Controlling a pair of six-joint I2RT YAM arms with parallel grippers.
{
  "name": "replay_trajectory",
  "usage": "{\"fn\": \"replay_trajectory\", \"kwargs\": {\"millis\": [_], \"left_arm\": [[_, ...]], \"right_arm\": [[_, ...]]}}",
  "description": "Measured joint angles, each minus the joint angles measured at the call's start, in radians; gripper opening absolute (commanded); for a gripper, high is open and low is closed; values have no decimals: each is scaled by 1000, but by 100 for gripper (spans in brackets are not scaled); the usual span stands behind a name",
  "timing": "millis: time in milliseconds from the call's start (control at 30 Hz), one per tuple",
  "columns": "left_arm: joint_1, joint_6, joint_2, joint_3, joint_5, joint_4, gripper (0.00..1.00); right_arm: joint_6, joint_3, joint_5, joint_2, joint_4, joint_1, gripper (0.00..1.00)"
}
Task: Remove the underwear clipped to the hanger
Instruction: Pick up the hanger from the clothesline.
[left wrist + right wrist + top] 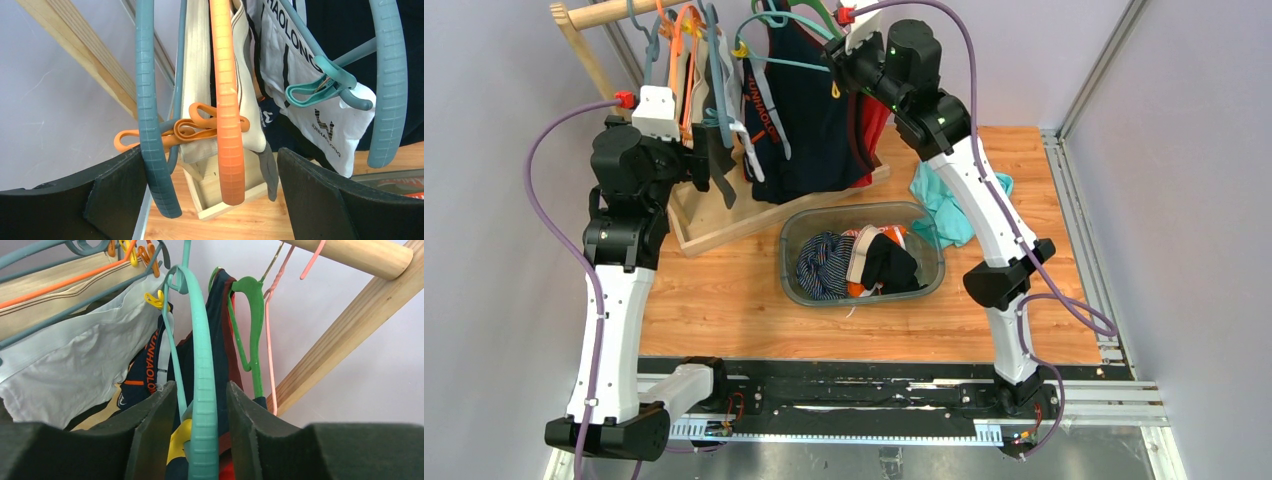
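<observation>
Several briefs hang clipped on hangers at the wooden rack (589,45). In the left wrist view, dark grey-brown briefs with a beige waistband (197,65) hang from orange clips (200,125). White-grey lettered briefs (320,115) hang from a teal clip (320,82). My left gripper (210,157) is wide open around a blue-teal hanger arm (150,125) and an orange hanger arm (227,125); it also shows in the top view (716,165). My right gripper (202,387) stands narrowly open around a teal hanger arm (202,355), with gaps on both sides. Dark briefs with orange lettering (145,370) hang to its left.
A navy tank top with red trim (814,120) hangs behind the right gripper (836,60). A clear bin (794,290) with several garments sits mid-table. A teal cloth (944,205) lies beside it. A green hanger (255,315) and a pink hanger (270,340) hang on the rod.
</observation>
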Motion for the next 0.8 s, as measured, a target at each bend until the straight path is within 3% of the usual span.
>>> {"fn": "replay_trajectory", "kwargs": {"millis": [133, 367, 800], "left_arm": [[0, 2, 0, 0, 0, 1, 98], [0, 3, -1, -4, 0, 2, 98], [0, 3, -5, -7, 1, 8, 98]], "right_arm": [[0, 0, -5, 5, 1, -11, 29], [11, 0, -21, 5, 6, -15, 1], [18, 16, -3, 3, 7, -19, 0]]}}
